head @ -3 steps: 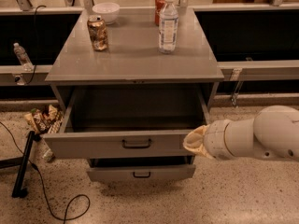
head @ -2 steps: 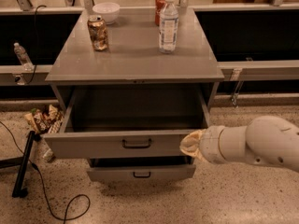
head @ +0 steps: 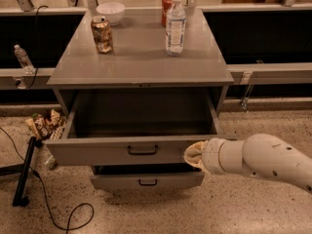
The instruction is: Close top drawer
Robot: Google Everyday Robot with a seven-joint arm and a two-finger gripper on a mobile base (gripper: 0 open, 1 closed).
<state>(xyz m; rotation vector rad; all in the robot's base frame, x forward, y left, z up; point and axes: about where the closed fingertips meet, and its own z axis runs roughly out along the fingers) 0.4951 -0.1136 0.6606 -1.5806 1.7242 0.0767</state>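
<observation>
The top drawer (head: 117,151) of the grey metal cabinet (head: 141,57) is pulled far out; its deep box looks empty and its black bar handle (head: 143,150) sits mid-front. Below it a shorter-fronted drawer (head: 146,180) stands slightly out. My gripper (head: 194,154) comes in from the right on a white arm (head: 263,161) and sits against the right end of the top drawer's front panel.
On the cabinet top stand a water bottle (head: 175,25), a brown can (head: 102,34), a red can (head: 166,9) and a white bowl (head: 110,11). Snack bags (head: 45,124), a black stand leg (head: 23,172) and a cable (head: 58,213) lie on the floor at left.
The arm has moved left, bringing the gripper further onto the right end of the top drawer's front. The drawer looks about as far out as before.
</observation>
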